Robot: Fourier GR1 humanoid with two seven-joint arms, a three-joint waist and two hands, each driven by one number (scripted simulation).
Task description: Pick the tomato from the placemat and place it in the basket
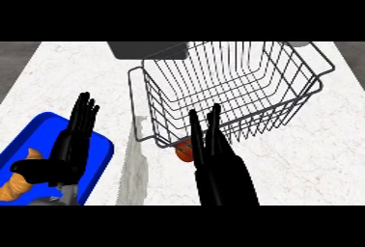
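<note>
Fingers (204, 130) of the right hand (217, 164) are straight and spread apart beside the tomato (185, 152), just outside the basket (160, 140). Left hand (71, 144) open over the placemat (100, 154).

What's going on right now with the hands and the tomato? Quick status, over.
Left hand open, resting over blue placemat. Right hand open, fingers straight, beside tomato. Tomato on counter at wire basket near wall, not inside. Basket wall in the way.

- bench (299, 159): white marble-look top with faint grey veining, fills most of the view
- dark grey floor strips (13, 62) past the left and right bench edges
- grey box-shaped object (146, 49) at the far edge, cut off by the frame
</note>
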